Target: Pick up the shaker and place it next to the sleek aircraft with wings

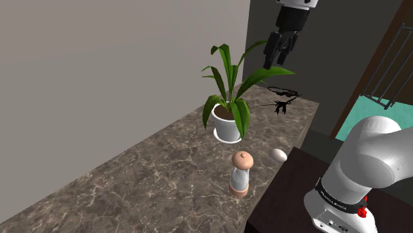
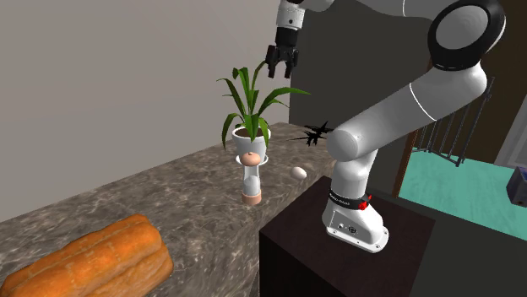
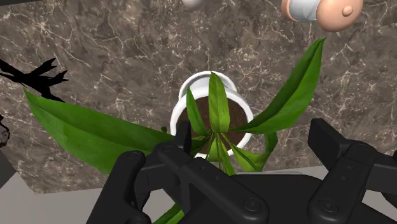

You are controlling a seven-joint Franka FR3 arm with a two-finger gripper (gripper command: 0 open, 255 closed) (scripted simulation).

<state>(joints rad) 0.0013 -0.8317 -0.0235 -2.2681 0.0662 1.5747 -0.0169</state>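
Observation:
The shaker stands upright near the marble counter's front edge, with a clear body and a peach-coloured knob and base; I also see the shaker in the second exterior view and the shaker in the wrist view. The aircraft is a small black winged model at the counter's far end, seen again as the aircraft and the aircraft. My gripper hangs open high above the potted plant, well apart from both. The gripper holds nothing, and the gripper shows its fingers spread.
A leafy plant in a white pot stands between shaker and aircraft, directly under the hand. A white egg lies near the counter edge by the shaker. A bread loaf lies at the counter's near end. The dark stand abuts the counter.

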